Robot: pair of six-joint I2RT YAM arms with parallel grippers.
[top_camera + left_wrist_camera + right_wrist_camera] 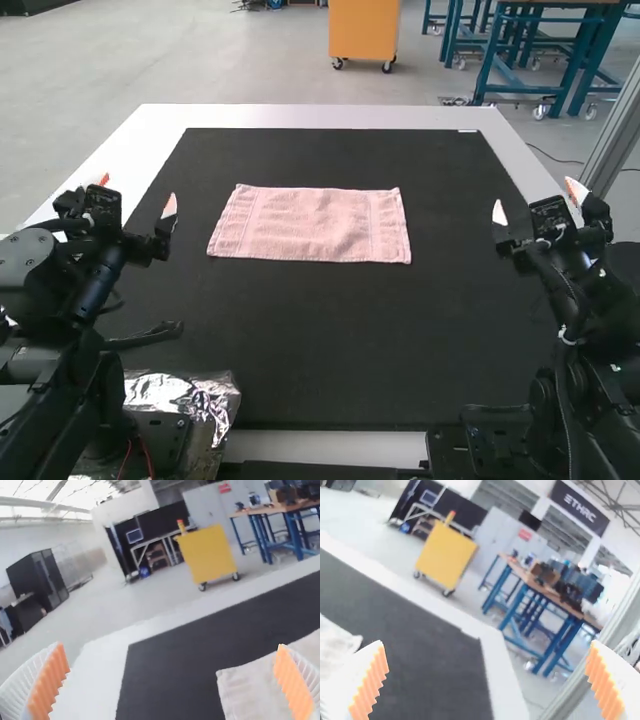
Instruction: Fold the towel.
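The pink towel (312, 224) lies flat as a wide rectangle on the dark mat, toward the back; whether it is folded in layers I cannot tell. My left gripper (138, 198) is open to the left of the towel, and my right gripper (536, 200) is open well to its right. Neither touches the cloth. In the left wrist view, part of the towel (250, 692) appears beyond the left gripper (172, 682), its fingers wide apart. The right wrist view has a towel corner (337, 642) near one finger of the right gripper (487, 680).
The black mat (330, 340) covers most of the white table (320, 116). Crumpled foil (200, 400) lies by the left arm's base. A metal post (615, 125) rises beyond the table's right edge.
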